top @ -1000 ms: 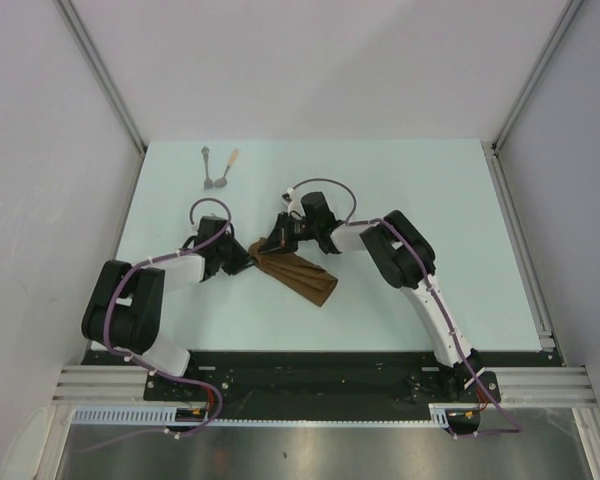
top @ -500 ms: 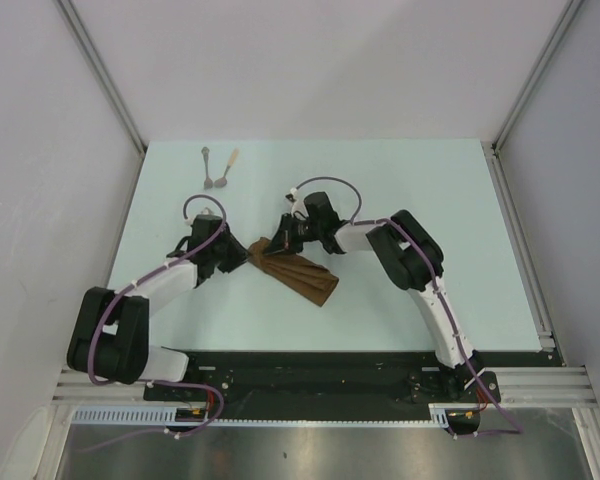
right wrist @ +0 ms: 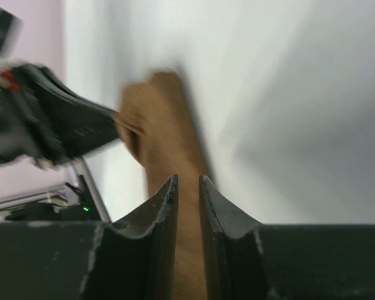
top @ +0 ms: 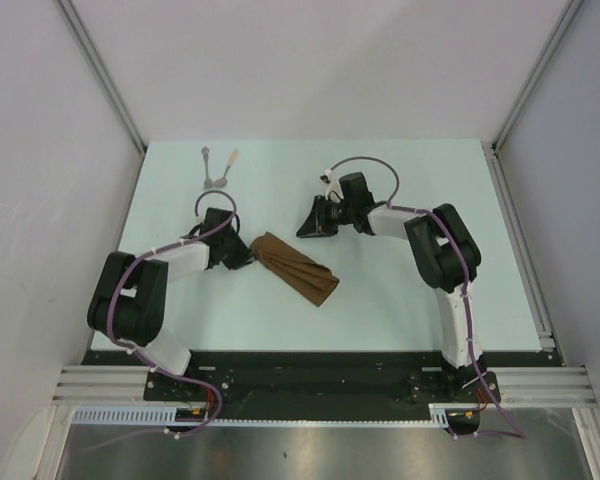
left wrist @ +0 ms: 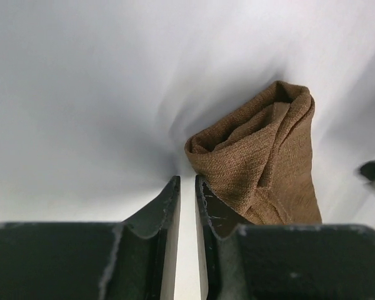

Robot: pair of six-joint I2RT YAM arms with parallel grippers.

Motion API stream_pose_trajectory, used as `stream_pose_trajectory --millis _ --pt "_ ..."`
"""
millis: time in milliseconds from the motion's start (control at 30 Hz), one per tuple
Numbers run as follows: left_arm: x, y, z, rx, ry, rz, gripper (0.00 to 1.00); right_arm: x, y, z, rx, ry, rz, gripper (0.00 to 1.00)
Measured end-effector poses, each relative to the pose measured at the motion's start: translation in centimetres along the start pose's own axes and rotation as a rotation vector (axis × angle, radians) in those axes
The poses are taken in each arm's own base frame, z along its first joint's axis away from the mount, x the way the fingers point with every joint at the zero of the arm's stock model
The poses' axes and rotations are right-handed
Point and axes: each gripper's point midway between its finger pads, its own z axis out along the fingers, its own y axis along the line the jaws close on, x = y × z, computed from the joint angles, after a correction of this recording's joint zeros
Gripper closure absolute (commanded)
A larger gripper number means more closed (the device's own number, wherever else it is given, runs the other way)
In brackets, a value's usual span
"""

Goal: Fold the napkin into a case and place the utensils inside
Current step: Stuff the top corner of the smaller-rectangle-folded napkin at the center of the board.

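Top external view: narrow folded brown cloth napkin (top: 298, 270) lies diagonally mid-frame on the pale bench (top: 410, 290), left hand (top: 244, 257) at its upper-left end, fingers a slit apart, empty; right hand (top: 306, 228) just above it, narrowly apart, empty; two slim spoon-like utensils (top: 218, 170) upper left.

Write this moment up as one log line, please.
stage: napkin folded narrow, utensils outside | left gripper: slightly open, empty, at napkin's end | right gripper: slightly open, empty, apart from napkin | utensils: lying far left

Coarse-woven matt brown cloth napkin (left wrist: 262, 162); smooth pale table (top: 380, 290).
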Motion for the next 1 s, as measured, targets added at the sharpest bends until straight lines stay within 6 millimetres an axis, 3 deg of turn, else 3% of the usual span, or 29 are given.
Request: stream_pose_trajectory --millis 67,133,433,600,667,700,800,900,1000 --pt "-0.5 -0.8 0.5 0.006 0.001 0.006 0.8 1.4 -2.0 -0.3 0.048 0.014 0.024 0.78" --pt "-0.8 -1.5 1.0 0.013 0.005 0.011 0.8 4.3 -4.0 -0.7 0.096 0.053 0.073 0.79" --pt "-0.3 -6.7 3.5 0.09 0.058 0.103 0.81 10.3 -2.8 -3.8 0.131 0.04 0.079 0.79" --pt "1.7 -8.7 3.7 0.123 0.089 0.171 0.68 13.2 -2.1 -5.2 0.168 0.039 0.094 0.76" --pt "2.1 -8.6 3.2 0.122 0.085 0.191 0.62 13.0 -2.5 -5.8 0.189 0.029 0.105 0.73" --pt "2.1 -8.3 2.9 0.111 0.08 0.201 0.61 12.6 -2.8 -6.2 0.202 0.017 0.108 0.65" --pt "1.3 -8.0 1.5 0.092 0.045 0.236 0.57 11.2 -3.7 -7.6 0.238 -0.021 0.118 0.56" --pt "0.1 -8.8 -0.4 0.107 -0.003 0.291 0.67 9.4 -4.2 -8.5 0.266 -0.058 0.126 0.53" --pt "-0.9 -11.0 -1.7 0.142 -0.042 0.375 0.74 7.8 -3.0 -8.3 0.235 -0.081 0.139 0.52"
